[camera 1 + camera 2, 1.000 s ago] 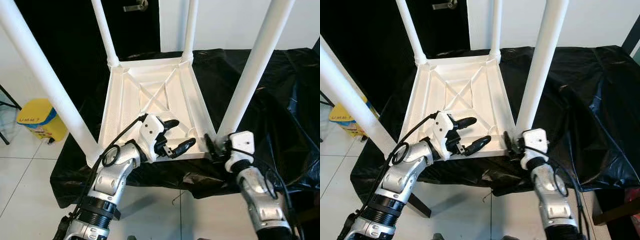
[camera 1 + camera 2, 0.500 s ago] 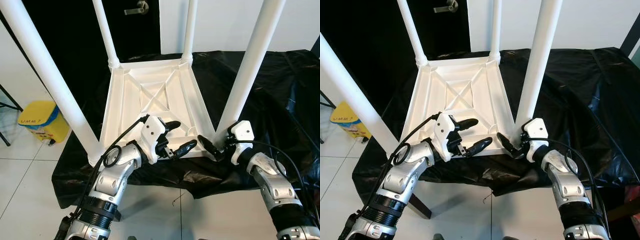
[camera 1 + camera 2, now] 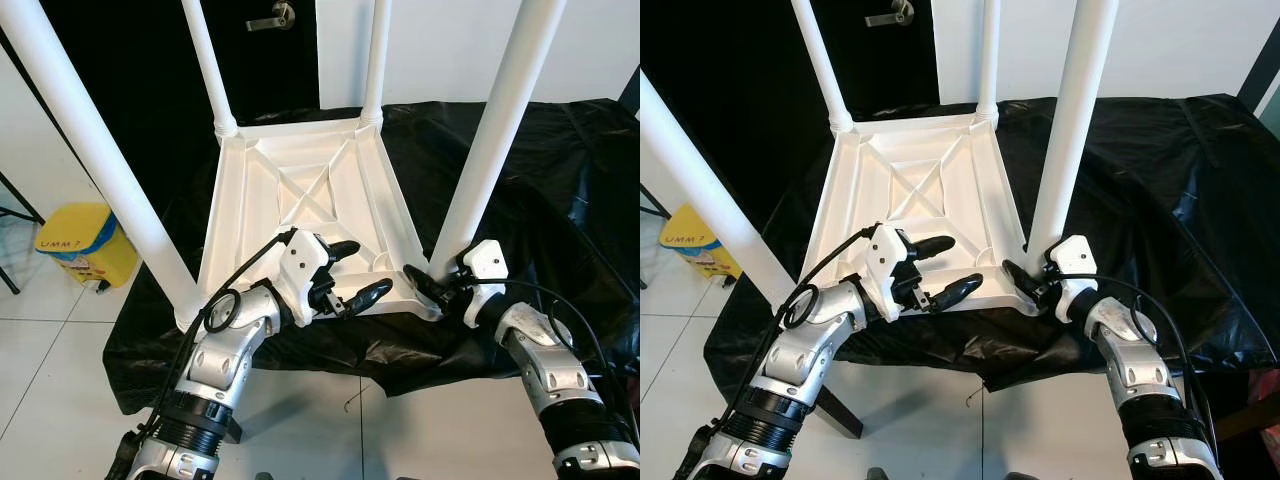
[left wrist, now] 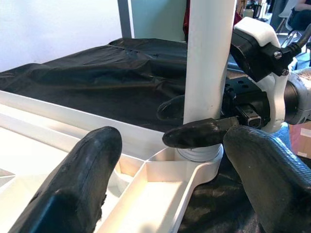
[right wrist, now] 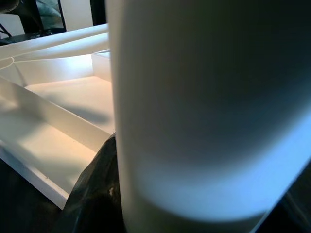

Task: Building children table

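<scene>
An upturned white table [image 3: 300, 200] is seen lying legs-up on a black-draped desk [image 3: 560, 180], its near right leg [image 3: 490, 140] clasped at the base by the right gripper [image 3: 425, 285], while the left gripper [image 3: 355, 272] is held spread above the near rim.

We see bright, sharp head views; the table leg [image 5: 194, 107] looks blurry and shadowed close to the right wrist camera.
</scene>
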### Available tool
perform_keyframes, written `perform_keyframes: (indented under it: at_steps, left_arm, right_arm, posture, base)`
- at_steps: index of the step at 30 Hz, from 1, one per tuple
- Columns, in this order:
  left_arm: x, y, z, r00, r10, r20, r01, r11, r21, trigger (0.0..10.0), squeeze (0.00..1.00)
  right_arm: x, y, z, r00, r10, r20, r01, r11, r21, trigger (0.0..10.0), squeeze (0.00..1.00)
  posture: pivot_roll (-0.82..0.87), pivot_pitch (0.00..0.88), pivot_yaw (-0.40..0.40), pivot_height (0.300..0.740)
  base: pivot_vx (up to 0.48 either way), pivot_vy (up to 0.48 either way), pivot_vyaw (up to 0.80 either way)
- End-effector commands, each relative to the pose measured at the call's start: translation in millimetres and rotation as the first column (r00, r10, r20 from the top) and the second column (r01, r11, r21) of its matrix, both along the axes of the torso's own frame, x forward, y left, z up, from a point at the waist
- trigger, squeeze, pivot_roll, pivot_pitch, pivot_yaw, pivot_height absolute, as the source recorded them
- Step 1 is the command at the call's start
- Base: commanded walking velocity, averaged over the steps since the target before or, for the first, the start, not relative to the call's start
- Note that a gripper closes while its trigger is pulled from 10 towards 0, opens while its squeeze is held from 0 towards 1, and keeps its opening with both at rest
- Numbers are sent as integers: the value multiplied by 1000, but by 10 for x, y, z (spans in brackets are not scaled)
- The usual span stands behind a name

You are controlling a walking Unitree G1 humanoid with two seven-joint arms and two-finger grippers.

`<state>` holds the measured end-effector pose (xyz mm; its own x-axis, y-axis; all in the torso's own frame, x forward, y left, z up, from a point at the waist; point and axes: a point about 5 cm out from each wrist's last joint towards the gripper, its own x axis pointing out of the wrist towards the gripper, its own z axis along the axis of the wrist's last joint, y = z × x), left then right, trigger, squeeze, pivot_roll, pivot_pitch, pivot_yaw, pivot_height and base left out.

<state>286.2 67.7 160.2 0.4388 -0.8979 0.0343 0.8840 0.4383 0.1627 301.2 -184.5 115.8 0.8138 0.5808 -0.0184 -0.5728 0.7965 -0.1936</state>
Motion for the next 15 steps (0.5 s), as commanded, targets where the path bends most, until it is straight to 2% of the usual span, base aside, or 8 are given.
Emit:
perform_keyframes:
  at_steps: [1,2,3,4,11,15]
  left_arm:
    - [24,28,-7,999,49,-5,-49,999,-2,10000,0]
    - [24,28,-7,999,49,-5,-49,999,-2,10000,0]
    - [25,25,-8,999,45,-6,-45,999,0,10000,0]
    - [27,20,-8,999,40,-7,-40,999,1,10000,0]
    - [26,9,-8,1000,28,-9,-28,1000,5,10000,0]
    - [20,8,-13,1000,24,-11,-24,1000,6,10000,0]
  right_arm:
    - [-53,-10,-92,999,-16,-32,15,1000,-14,0,0]
    - [-53,-10,-92,999,-16,-32,15,1000,-14,0,0]
    - [-67,-20,-103,999,-39,-32,39,999,-5,6784,0]
    - [-76,-35,-115,997,-70,-28,70,998,0,10000,0]
    - [-130,-26,-132,984,-178,-11,178,984,25,10000,0]
    - [-158,8,-128,958,-287,-5,287,957,51,10000,0]
  posture:
    - [-120,22,39,740]
    - [-120,22,39,740]
    - [-125,25,46,740]
    - [-126,25,47,740]
    - [-134,30,55,740]
    - [-132,34,56,740]
  base:
    - [0,0,0]
    - [0,0,0]
    - [0,0,0]
    - [0,0,0]
    - [0,0,0]
    - [0,0,0]
